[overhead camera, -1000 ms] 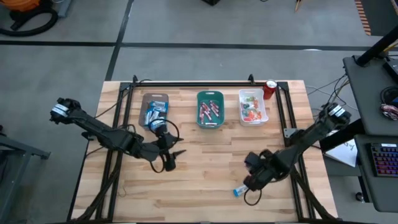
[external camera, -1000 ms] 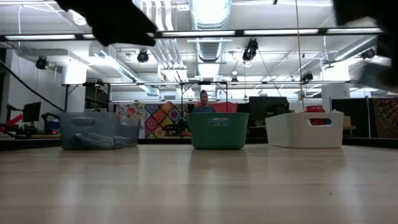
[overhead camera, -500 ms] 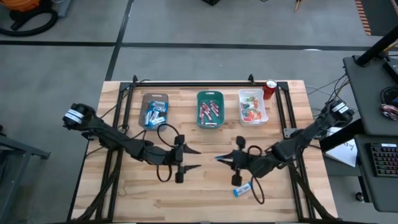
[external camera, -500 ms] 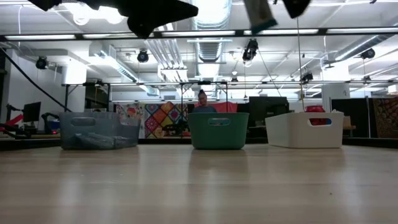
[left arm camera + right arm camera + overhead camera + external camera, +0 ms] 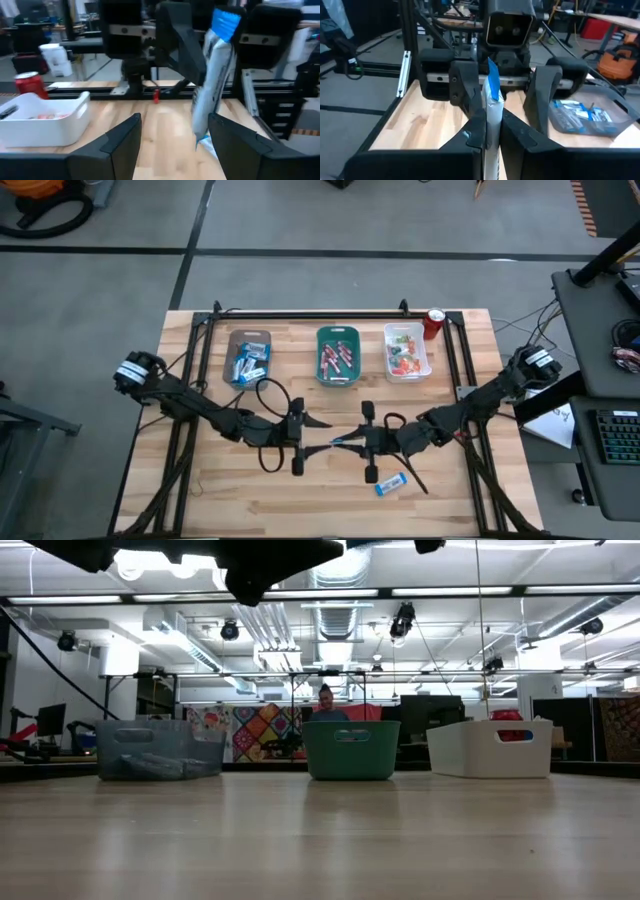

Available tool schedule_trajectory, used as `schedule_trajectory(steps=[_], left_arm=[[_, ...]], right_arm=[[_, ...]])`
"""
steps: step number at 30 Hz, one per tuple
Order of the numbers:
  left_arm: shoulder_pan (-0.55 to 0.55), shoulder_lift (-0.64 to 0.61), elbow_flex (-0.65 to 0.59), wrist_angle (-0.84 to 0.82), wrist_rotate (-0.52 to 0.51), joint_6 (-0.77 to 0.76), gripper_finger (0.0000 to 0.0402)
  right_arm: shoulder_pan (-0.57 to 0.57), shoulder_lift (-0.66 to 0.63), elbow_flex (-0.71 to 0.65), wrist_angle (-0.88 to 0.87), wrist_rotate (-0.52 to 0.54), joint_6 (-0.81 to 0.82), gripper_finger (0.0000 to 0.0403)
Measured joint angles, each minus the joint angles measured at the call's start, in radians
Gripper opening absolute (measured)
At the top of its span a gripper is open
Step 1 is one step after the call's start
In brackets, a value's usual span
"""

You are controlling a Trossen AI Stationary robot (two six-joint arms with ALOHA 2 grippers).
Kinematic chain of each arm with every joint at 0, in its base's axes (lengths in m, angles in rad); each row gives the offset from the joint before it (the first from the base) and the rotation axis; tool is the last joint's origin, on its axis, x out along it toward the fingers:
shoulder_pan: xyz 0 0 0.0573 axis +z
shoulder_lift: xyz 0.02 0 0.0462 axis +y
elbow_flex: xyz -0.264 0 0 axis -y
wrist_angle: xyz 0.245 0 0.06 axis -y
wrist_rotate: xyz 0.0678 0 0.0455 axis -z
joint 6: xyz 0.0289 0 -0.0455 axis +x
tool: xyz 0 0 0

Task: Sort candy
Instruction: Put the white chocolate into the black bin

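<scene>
- Right hand is pinching a blue-and-white candy bar between narrow fingers, presenting it in mid-air toward the left hand, which is facing it with fingers spread wide around the bar's far end.
- Risk, judged: the handover is failing if the right hand is letting go before the left is clamping; the slim wrapper is likely slipping or twisting, dropping to the desk.
- Another blue bar is lying on the desk just on the near side of the right hand.
- Beyond both hands: brown tray holding blue-white bars, teal tray holding red sticks, white tray holding mixed small pieces.
</scene>
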Motion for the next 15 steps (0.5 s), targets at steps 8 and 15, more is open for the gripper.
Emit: schedule_trajectory(steps=[8,15], left_arm=[[0.001,0.058,0.000,0.106,0.112,0.011,0.0200],[0.010,0.067,0.000,0.141,0.119,0.005,0.0173]], right_arm=[[-0.001,0.001,0.000,0.037,-0.001,-0.050,0.0029],[0.000,0.001,0.000,0.036,-0.002,-0.053,0.0031]])
